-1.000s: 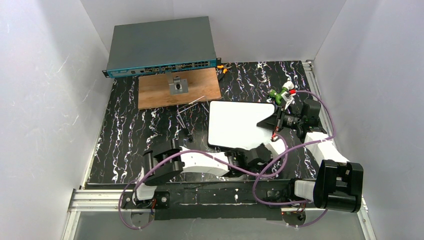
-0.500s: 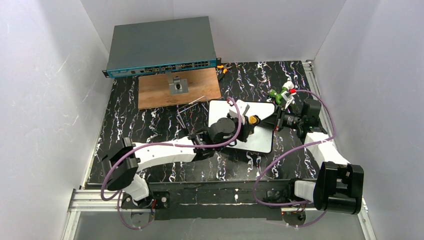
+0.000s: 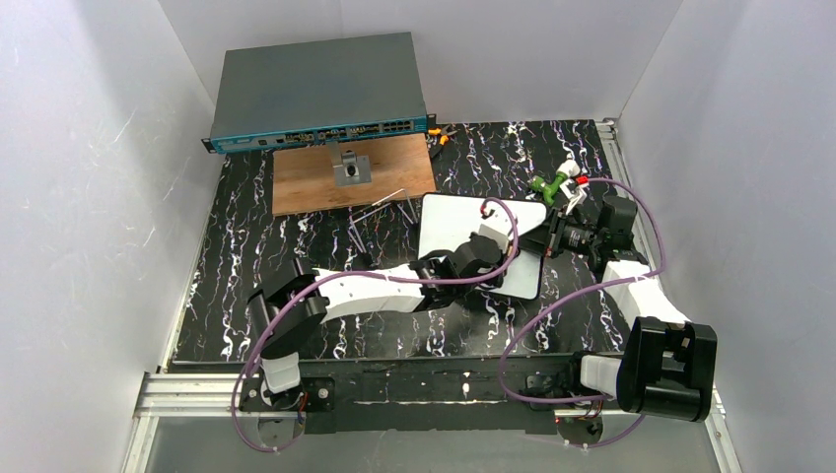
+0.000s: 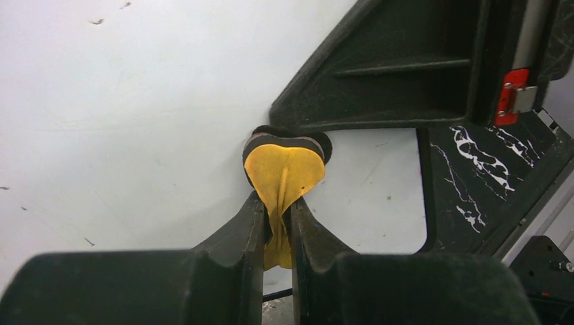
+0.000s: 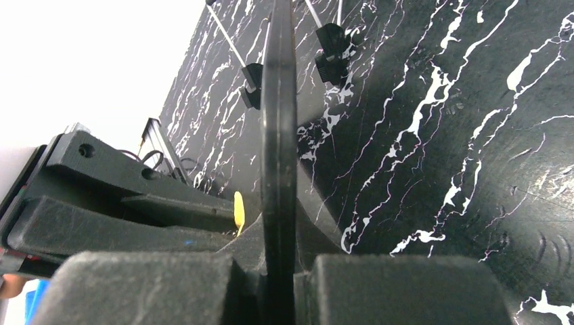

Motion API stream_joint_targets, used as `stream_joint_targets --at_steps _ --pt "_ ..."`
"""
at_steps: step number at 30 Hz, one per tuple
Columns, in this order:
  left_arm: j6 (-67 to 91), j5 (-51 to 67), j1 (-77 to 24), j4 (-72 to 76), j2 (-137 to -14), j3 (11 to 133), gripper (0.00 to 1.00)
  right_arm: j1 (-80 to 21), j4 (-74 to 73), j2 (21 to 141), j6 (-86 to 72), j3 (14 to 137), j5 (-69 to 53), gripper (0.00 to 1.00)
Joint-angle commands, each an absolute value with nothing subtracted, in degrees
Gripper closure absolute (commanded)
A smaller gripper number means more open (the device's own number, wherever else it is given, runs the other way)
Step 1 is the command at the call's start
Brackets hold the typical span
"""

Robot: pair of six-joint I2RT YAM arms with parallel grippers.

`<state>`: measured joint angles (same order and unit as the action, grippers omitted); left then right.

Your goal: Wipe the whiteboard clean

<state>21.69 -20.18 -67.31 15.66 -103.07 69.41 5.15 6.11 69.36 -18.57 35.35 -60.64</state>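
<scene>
The whiteboard [image 3: 449, 229] is held up above the table; its face [image 4: 135, 115] is almost all white, with a few faint specks. My right gripper [image 3: 545, 239] is shut on the board's right edge, and the right wrist view shows the black rim [image 5: 279, 135] edge-on between the jaws [image 5: 279, 237]. My left gripper [image 3: 490, 243] hangs over the board's right part, shut on a yellow eraser cloth [image 4: 283, 169] with a dark underside that presses on the board. The left gripper [image 4: 276, 203] sits just short of the right gripper's black fingers [image 4: 406, 74].
A grey network switch [image 3: 315, 89] stands at the back, with a brown wooden panel [image 3: 394, 177] in front of it. Thin metal rods [image 3: 380, 212] lie left of the board. A green-and-white spray bottle is by the right gripper. Orange-handled pliers [image 3: 439, 133] lie at the back.
The left arm swung from the board's near edge onto its face, then slid right toward the right gripper. The board turned slightly. The right gripper kept its hold.
</scene>
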Motion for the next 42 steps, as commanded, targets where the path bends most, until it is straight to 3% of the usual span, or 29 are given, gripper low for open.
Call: stream_joint_targets --at_steps 1,15,22,30,42 --pt "22.59 -16.19 -70.39 14.99 -104.75 74.02 1.0 4.4 8.61 68.46 -20.48 37.16 -67.09 0.99" --pt "22.3 -15.29 -74.78 11.7 -109.32 79.99 1.0 4.4 8.44 68.4 -20.46 37.1 -66.98 0.99" --pt "15.96 -10.37 -74.18 22.26 -96.12 67.72 1.0 4.43 8.18 68.55 -20.08 37.26 -66.95 0.99" --pt "18.46 -17.44 -69.78 18.78 -85.72 57.72 1.0 4.4 7.25 68.38 -14.34 37.3 -71.06 0.99" --pt "17.5 -21.22 -70.32 19.24 -96.94 62.66 1.0 4.43 6.24 68.38 -9.74 36.91 -73.37 0.99"
